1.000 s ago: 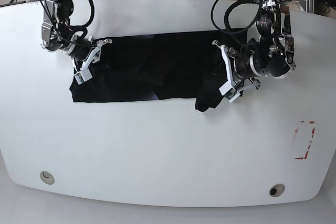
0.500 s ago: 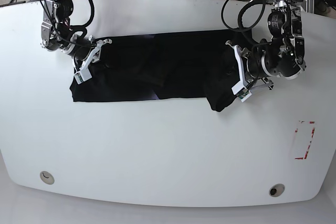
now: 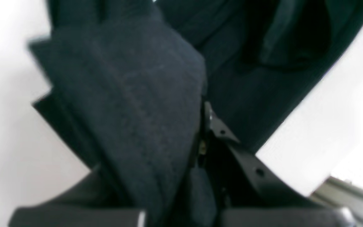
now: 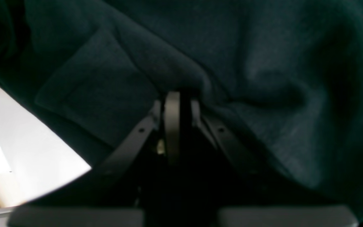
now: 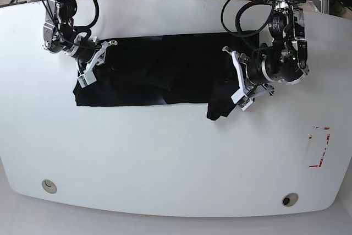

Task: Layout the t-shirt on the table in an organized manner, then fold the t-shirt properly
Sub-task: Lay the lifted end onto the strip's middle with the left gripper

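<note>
We have the black cloth t-shirt lying in a long folded band across the far part of the wide white glossy tabletop, one dark flap hanging out past its near edge. Our black-and-white left gripper is clamped on the cloth by that flap; the left wrist view shows what the base view hides, a thick fold bulging up beside the fingers. At the band's other end, our black-and-white right gripper is closed on the cloth, and only the right wrist view gives us the creases around its fingertips. Farther out, the base view alone shows red tape marks and two round holes, one near each near corner. We see no containers.
</note>
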Motion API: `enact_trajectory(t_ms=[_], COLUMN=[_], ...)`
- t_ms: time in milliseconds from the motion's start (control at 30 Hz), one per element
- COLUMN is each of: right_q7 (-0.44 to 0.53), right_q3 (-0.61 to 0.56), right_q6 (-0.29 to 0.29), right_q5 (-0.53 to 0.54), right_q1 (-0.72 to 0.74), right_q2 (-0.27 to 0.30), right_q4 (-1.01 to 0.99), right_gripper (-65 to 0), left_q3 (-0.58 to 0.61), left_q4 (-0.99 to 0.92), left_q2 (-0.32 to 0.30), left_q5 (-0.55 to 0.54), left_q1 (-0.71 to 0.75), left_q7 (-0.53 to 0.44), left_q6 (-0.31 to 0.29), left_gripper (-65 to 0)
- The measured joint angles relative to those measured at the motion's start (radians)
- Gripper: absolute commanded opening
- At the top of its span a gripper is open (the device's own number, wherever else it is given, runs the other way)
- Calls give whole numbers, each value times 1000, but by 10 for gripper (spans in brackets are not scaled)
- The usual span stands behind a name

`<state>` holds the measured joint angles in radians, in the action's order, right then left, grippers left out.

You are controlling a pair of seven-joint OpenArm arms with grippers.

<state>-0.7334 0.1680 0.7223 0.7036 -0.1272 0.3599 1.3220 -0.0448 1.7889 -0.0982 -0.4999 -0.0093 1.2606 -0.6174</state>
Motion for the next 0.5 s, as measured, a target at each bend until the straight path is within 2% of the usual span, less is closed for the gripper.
enact_trajectory(t_ms=[133,333,500], right_q7=[0,0,0], right_q3=[0,0,0], right_q6=[0,0,0], right_q5=[0,0,0], right_q1=[0,-2,-2], right_q2=[0,0,0], right_q4=[0,0,0], right_gripper=[-606,-606,-606], left_q3=[26,46,46], left_q4=[-36,-58,-58], left_q2=[21,46,71], left_q5=[30,33,32], left_q1=[-17,-12,-14], left_q7=[-1,-8,-20], left_q6=[1,5,4], left_gripper=[-557,-496,-411])
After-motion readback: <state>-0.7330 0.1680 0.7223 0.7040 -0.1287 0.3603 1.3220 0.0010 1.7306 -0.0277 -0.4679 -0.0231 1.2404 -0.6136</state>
